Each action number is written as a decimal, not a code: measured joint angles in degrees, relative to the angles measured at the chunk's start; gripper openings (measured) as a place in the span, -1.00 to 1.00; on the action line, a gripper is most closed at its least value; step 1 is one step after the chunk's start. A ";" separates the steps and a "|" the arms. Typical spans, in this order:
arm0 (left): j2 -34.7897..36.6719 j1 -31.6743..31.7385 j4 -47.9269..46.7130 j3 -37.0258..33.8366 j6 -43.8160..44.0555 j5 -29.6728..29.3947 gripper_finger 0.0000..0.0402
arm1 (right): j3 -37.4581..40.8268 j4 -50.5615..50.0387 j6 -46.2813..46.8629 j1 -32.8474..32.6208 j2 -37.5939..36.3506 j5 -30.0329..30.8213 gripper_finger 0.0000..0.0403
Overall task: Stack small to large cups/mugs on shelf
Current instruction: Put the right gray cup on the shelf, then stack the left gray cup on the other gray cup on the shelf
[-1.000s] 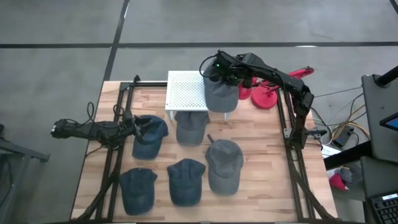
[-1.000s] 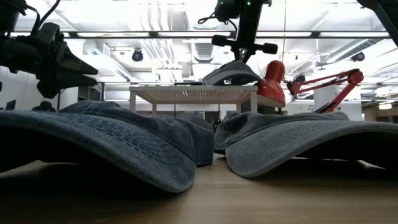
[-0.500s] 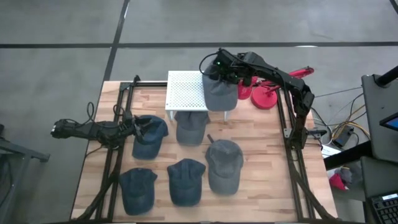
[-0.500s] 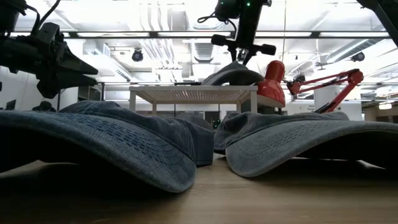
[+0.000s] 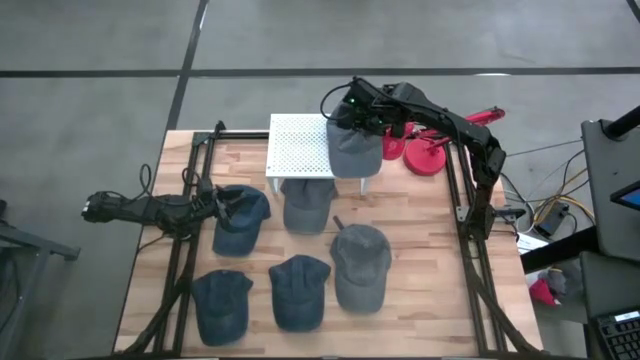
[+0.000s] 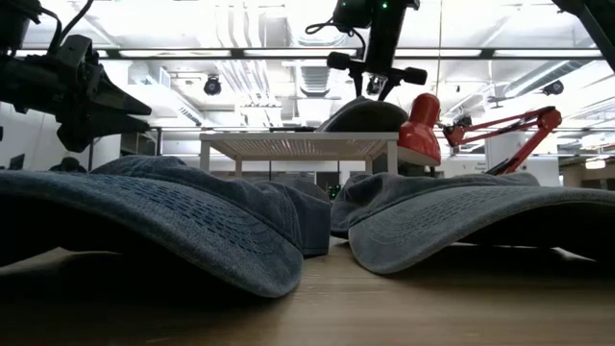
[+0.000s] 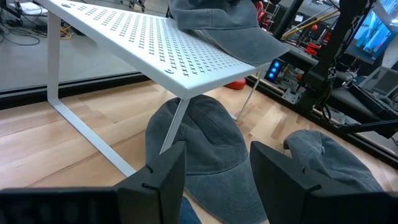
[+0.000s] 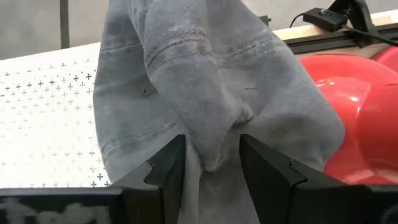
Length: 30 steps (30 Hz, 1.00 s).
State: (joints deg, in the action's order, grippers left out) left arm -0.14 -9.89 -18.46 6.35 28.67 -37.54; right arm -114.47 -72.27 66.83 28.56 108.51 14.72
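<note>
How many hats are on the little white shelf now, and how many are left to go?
One grey cap lies on the white perforated shelf, at its right end. The right tool is over it, fingers apart around a fold of its cloth. Five caps wait on the wooden table: one partly under the shelf and four more nearer the front. The left tool waits open beside the left-hand cap.

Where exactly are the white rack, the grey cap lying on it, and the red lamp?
white rack (image 5: 298, 148), high view, bare perforated top.
grey cap (image 5: 353, 152), high view, middle of its crown.
red lamp (image 6: 422, 126), low view, its red shade.
</note>
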 joint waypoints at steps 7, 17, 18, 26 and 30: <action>0.00 -0.02 0.00 0.00 0.07 -0.02 -0.10 | -1.15 -1.49 -2.28 0.00 -0.02 -2.85 -0.30; 0.00 -0.02 0.01 0.00 0.07 0.00 -0.10 | -5.03 -6.07 -5.56 -0.08 -0.04 -3.21 -0.42; 0.00 -0.02 0.01 0.00 0.07 0.00 -0.10 | -5.63 -6.98 -5.56 -0.09 -0.04 -3.21 -0.43; 0.00 -0.02 0.02 0.00 0.06 0.00 -0.10 | -9.70 -12.23 -9.71 -1.53 -0.13 -3.21 -0.53; 0.00 -0.02 0.02 0.02 0.07 -0.01 -0.10 | -10.87 -13.28 -13.04 -2.87 -0.13 -3.19 -0.58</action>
State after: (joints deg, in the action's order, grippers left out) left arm -0.14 -9.91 -18.44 6.37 28.73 -37.55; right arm -125.34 -85.54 53.79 25.69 108.38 11.52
